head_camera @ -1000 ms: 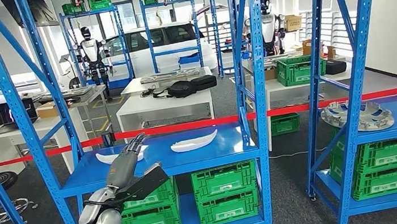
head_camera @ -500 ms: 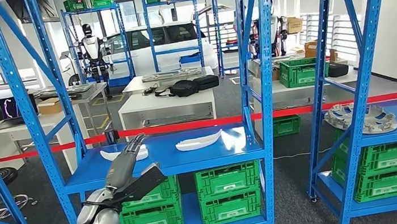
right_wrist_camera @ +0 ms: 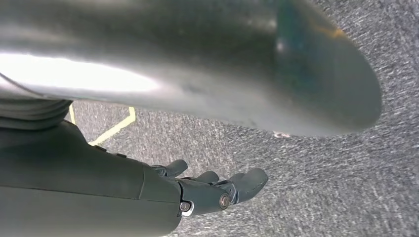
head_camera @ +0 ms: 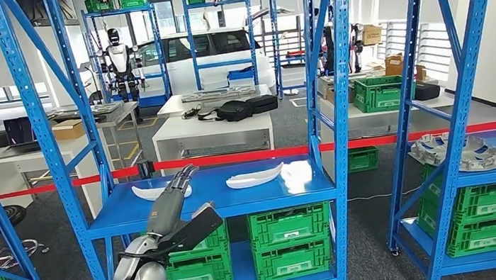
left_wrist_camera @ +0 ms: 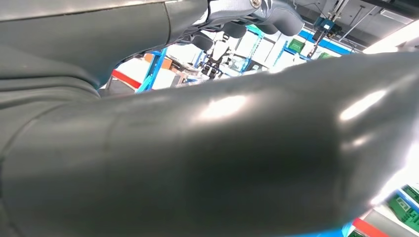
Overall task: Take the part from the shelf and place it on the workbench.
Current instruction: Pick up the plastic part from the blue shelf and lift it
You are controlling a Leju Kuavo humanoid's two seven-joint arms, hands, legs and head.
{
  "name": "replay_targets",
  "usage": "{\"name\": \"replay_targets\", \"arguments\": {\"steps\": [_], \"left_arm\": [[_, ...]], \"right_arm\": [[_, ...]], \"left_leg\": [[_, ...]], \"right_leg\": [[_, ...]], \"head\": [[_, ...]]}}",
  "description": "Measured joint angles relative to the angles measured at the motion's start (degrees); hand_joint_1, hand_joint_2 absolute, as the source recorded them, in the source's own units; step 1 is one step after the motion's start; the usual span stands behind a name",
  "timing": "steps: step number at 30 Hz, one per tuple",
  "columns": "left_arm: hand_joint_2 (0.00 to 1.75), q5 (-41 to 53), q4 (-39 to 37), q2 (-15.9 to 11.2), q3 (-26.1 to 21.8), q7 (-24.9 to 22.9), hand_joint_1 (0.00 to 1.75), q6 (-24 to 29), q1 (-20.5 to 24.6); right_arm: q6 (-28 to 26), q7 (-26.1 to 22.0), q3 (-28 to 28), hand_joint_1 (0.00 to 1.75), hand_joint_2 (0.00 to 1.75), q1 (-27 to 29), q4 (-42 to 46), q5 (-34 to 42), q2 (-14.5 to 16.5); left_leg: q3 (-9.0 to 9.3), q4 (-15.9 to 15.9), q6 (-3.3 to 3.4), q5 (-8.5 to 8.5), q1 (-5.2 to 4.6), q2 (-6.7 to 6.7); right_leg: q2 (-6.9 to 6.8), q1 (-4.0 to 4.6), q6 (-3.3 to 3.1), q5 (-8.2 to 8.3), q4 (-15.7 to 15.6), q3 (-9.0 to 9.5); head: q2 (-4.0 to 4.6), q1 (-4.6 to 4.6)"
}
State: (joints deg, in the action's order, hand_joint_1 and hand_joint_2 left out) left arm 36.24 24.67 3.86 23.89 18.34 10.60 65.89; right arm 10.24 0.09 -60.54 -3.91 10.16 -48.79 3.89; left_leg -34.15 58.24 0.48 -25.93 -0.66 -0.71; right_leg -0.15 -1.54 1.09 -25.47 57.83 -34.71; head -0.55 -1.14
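The blue shelf [head_camera: 252,196] is seen ahead, with green crates [head_camera: 290,242] stacked on its lower level and a red barrier tape [head_camera: 247,156] stretched behind it. Two white parts are laid on the shelf's upper level: the right part [head_camera: 255,178] and the left part [head_camera: 158,191]. The left hand [head_camera: 174,202] is raised before the left part, fingers extended and released, nothing grasped. The right hand [right_wrist_camera: 217,190] is hung over grey floor [right_wrist_camera: 346,187], fingers loosely apart, empty.

No text, label, brand, number or sign can be read in any view. The green crates [head_camera: 288,224] under the blue shelf [head_camera: 252,195], beyond the left robot hand [head_camera: 175,199], carry pale patches on their fronts, too small to make out.
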Motion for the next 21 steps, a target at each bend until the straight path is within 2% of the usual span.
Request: {"name": "replay_targets", "arguments": {"steps": [9, 21], "left_arm": [[0.0, 0.09, 1.86, -3.47, 0.0, 1.1, 0.0, -0.6, -1.6], [0.0, -1.27, 1.9, -6.28, 0.0, 2.93, 0.0, -0.74, -2.06]], "right_arm": [[1.04, -0.92, 0.13, 0.0, 0.0, 0.0, 0.0, -1.54, -0.09], [1.21, -0.15, 0.57, 0.0, 0.0, 0.02, 0.0, -2.32, -0.09]], "left_leg": [[0.09, -0.17, -0.08, 0.05, 0.11, 0.0], [0.08, -0.19, -0.09, 0.05, 0.12, 0.01]], "right_leg": [[-0.01, 0.12, 0.0, -0.05, 0.03, -0.03], [-0.01, 0.12, -0.07, -0.1, 0.04, -0.05]], "head": [[0.0, 0.0], [0.0, 0.0]]}}
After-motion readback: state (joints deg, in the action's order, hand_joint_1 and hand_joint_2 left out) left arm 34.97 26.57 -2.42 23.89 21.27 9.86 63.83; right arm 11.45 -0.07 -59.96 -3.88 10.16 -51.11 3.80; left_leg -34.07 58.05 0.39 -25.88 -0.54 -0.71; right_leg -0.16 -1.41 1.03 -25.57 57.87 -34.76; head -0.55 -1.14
